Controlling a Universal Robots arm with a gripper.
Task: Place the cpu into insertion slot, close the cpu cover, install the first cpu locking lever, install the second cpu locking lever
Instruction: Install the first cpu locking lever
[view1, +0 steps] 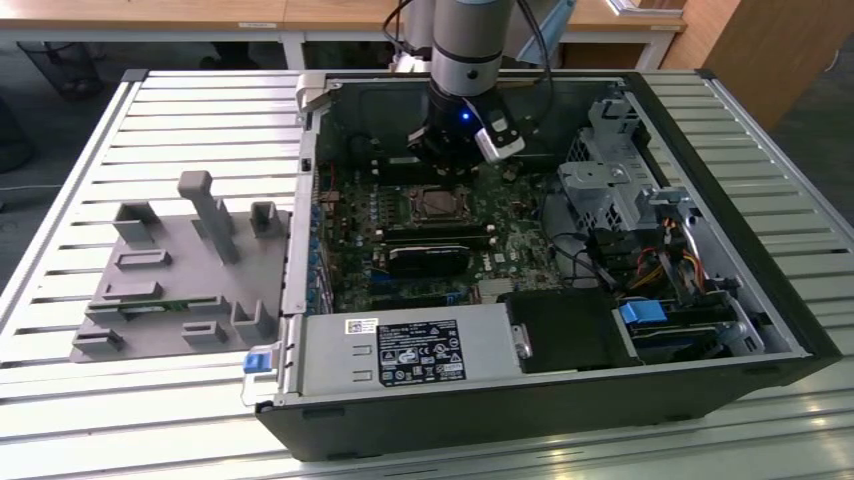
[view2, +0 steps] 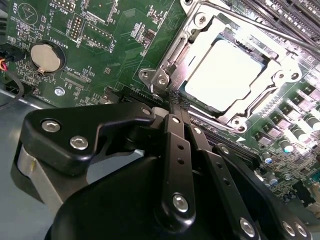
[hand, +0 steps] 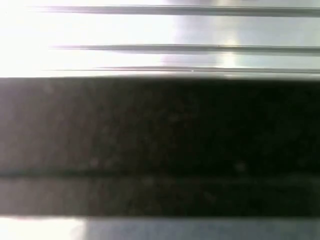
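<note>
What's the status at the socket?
End effector shut, tips at cpu cover corner. Cpu seated, cover down over it. Nothing in the way.

Silver-grey cpu in silver cpu cover; green motherboard; black claw; grey-white slatted worktop.
</note>
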